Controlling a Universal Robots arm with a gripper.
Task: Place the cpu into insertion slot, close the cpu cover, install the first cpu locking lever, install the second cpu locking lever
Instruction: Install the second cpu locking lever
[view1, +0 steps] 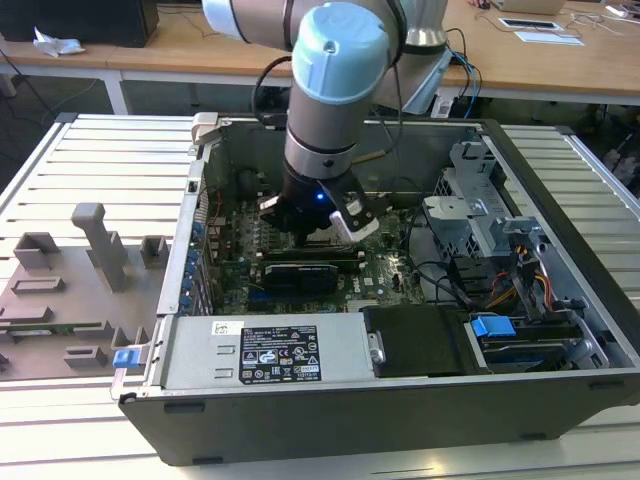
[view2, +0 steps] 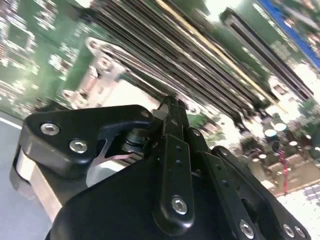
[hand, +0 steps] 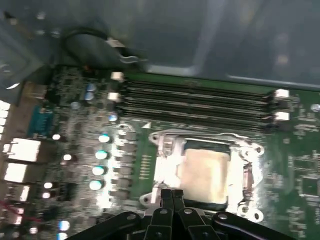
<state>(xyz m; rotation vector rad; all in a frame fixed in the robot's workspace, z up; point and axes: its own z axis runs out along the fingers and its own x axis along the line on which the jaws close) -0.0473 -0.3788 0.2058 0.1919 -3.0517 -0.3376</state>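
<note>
cpu, flat pale-silver square chip (hand: 206, 172): seated in silver-rimmed insertion slot (hand: 167, 150) | light, rigid, fragile; edges only | gripper (hand: 172, 196) just beside chip's edge, jaws together, empty | black memory slots (hand: 195, 100) beyond socket

We saw a green circuit board (hand: 300, 150) speckled with silver components. The cpu (hand: 205, 172) top was pale silver-grey, and the cpu cover (hand: 167, 165) was bright silver. The memory slots (hand: 195, 100) were black with white end clips. The gripper (hand: 172, 202) was black with silver screws. The arm (view1: 335, 60) was light blue and grey, the case (view1: 400, 420) dark grey.
</note>
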